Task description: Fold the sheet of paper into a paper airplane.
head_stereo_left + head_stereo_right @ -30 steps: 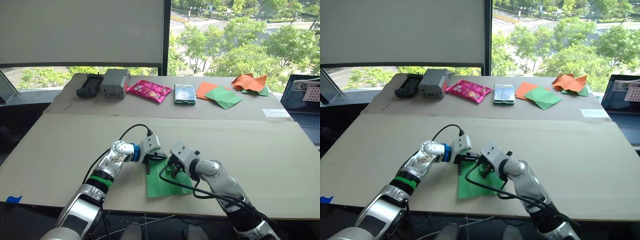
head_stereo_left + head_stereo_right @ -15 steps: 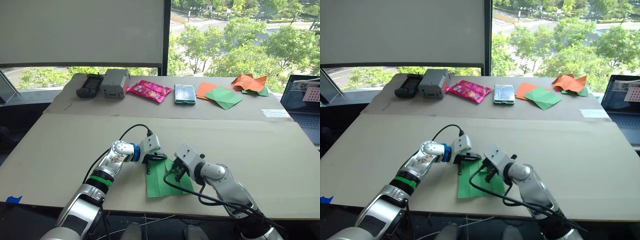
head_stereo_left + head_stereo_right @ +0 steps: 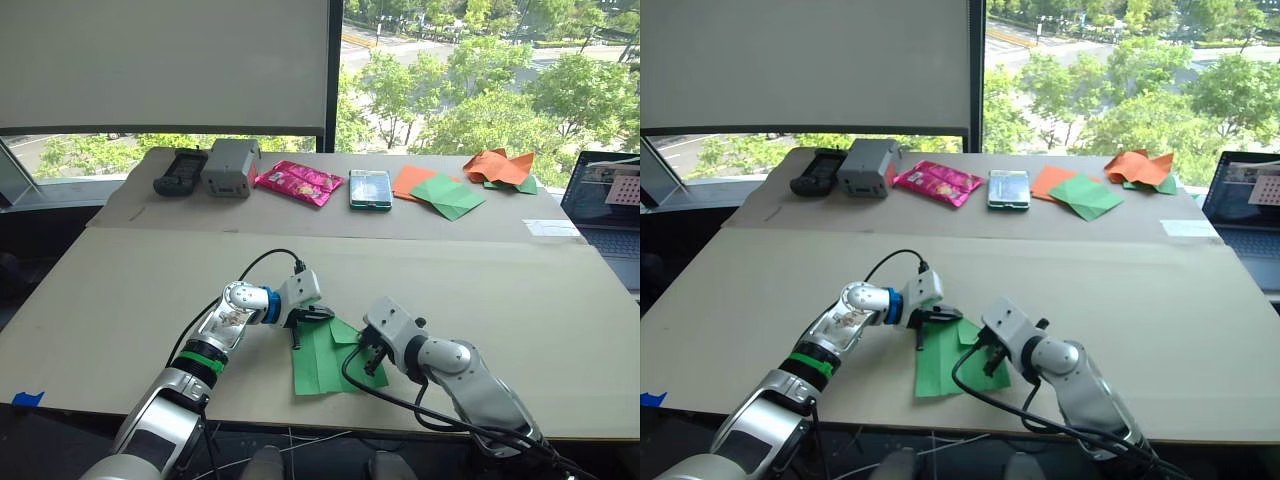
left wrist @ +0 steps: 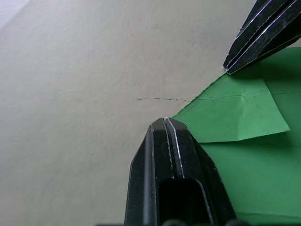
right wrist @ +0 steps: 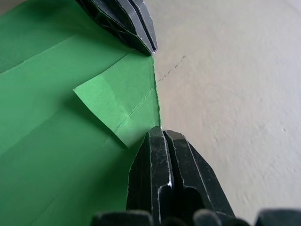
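The bright green sheet of paper [image 3: 318, 366] lies flat near the table's front edge, with a small corner flap [image 3: 345, 331] folded over onto it. My left gripper [image 3: 296, 336] is shut, its tip down at the sheet's far left corner. My right gripper [image 3: 367, 357] is shut too, its tip at the sheet's right edge. In the left wrist view, the left gripper [image 4: 164, 121] touches the paper's edge, and the right gripper [image 4: 228, 69] stands across the flap [image 4: 235, 113]. The right wrist view shows the right gripper [image 5: 157, 131] on the edge and the left gripper [image 5: 151, 49] opposite.
Along the back lie a black device [image 3: 179, 171], a grey box [image 3: 230, 166], a pink packet [image 3: 298, 181], a flat teal box with a clear lid, a darker green square [image 3: 447, 194] on an orange sheet, and crumpled orange paper [image 3: 498, 163]. A laptop [image 3: 608, 200] sits far right.
My right gripper has slid from the sheet's middle out to its right edge, toward me. The small folded corner flap now lies uncovered. The left arm has not moved.
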### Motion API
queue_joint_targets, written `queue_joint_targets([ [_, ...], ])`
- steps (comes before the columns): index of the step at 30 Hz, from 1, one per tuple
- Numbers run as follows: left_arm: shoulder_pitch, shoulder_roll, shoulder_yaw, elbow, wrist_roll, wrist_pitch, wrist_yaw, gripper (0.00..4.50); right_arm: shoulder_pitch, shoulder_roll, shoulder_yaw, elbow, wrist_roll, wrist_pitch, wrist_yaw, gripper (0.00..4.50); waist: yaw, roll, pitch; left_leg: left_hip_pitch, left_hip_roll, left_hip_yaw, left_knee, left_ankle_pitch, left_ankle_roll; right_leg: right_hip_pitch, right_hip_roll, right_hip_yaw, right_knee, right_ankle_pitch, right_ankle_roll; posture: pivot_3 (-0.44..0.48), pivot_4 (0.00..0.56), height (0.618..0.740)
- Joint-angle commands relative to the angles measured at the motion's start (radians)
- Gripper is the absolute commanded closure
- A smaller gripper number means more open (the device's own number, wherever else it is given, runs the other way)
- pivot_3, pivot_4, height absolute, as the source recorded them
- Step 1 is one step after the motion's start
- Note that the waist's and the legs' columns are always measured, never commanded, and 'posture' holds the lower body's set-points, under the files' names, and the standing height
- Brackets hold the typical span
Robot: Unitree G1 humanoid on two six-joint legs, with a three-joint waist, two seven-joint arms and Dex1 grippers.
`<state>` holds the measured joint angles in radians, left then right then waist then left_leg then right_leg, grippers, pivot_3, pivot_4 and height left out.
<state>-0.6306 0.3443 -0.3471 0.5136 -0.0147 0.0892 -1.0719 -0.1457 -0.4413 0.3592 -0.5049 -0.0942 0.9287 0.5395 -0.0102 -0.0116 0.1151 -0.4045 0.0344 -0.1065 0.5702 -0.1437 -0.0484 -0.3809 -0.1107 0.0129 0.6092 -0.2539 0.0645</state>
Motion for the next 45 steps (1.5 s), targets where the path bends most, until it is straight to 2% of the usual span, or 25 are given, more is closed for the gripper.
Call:
queue_joint_targets([
  [1,0.015,0.012,-0.025,0.034,0.042,0.012,-0.006,4.50,0.072,-0.041,0.008,0.040,0.015,0.086,0.002,4.47,0.001,-0.001,0.000,0.000,0.000,0.000,0.000,0.000,0.000,0.000,0.000,0.000,0.000,0.000,0.000,0.000,0.150,0.720],
  [15,0.007,0.010,-0.030,0.054,0.045,-0.003,-0.008,4.50,0.122,-0.082,-0.030,-0.043,0.055,0.129,-0.026,4.47,0.004,-0.004,-0.001,0.000,0.000,0.000,0.000,-0.001,-0.002,0.000,-0.002,-0.001,-0.002,-0.001,0.001,0.000,0.150,0.720],
  [17,0.005,0.009,-0.029,0.056,0.045,-0.006,-0.008,4.50,0.109,-0.062,-0.067,-0.064,0.076,0.117,-0.028,4.47,0.004,-0.004,-0.001,-0.001,0.000,0.000,0.000,-0.001,-0.002,0.000,-0.002,-0.001,-0.002,-0.001,0.001,0.000,0.150,0.720],
  [20,0.002,0.009,-0.029,0.062,0.046,-0.012,-0.008,4.50,0.029,0.034,-0.180,-0.152,0.186,0.065,-0.006,4.47,0.002,-0.005,0.002,-0.001,0.000,0.000,0.000,-0.001,-0.002,0.000,-0.002,-0.002,-0.002,-0.001,0.001,0.000,0.150,0.720],
  [24,-0.002,0.008,-0.028,0.069,0.048,-0.017,-0.011,4.50,-0.033,0.096,-0.220,-0.179,0.261,0.046,0.000,4.47,-0.003,0.001,0.006,-0.004,0.000,0.000,-0.001,-0.001,-0.002,-0.004,-0.002,-0.002,-0.002,-0.001,0.001,0.000,0.150,0.720],
  [29,-0.003,0.008,-0.025,0.059,0.047,-0.013,-0.014,4.50,-0.087,0.093,-0.053,-0.077,0.199,0.014,-0.039,4.47,-0.003,0.001,0.006,-0.003,0.000,0.000,-0.001,-0.001,-0.002,-0.004,-0.001,-0.002,-0.001,-0.001,0.001,0.000,0.150,0.720],
  [34,-0.003,0.017,-0.018,0.046,0.045,-0.007,-0.014,4.50,-0.129,0.092,-0.005,0.056,0.151,0.039,-0.100,4.47,-0.003,0.001,0.006,-0.004,0.000,0.000,-0.001,-0.001,-0.002,-0.004,-0.001,-0.002,-0.001,-0.001,0.001,0.000,0.150,0.720],
  [38,0.015,0.042,-0.007,-0.001,0.044,-0.003,-0.008,4.50,-0.124,0.060,0.032,0.093,0.149,0.060,-0.081,4.47,-0.005,0.001,0.006,-0.004,0.000,0.000,-0.001,-0.001,-0.002,-0.004,-0.001,-0.001,0.000,-0.001,0.001,0.000,0.150,0.720],
  [45,0.084,0.128,0.199,-0.251,-0.122,0.238,0.043,4.50,-0.120,0.053,0.062,0.104,0.152,0.067,-0.076,4.47,-0.015,0.001,0.008,-0.002,0.000,0.000,-0.006,-0.001,-0.001,-0.006,0.000,-0.001,0.001,-0.001,0.001,0.000,0.150,0.720],
])
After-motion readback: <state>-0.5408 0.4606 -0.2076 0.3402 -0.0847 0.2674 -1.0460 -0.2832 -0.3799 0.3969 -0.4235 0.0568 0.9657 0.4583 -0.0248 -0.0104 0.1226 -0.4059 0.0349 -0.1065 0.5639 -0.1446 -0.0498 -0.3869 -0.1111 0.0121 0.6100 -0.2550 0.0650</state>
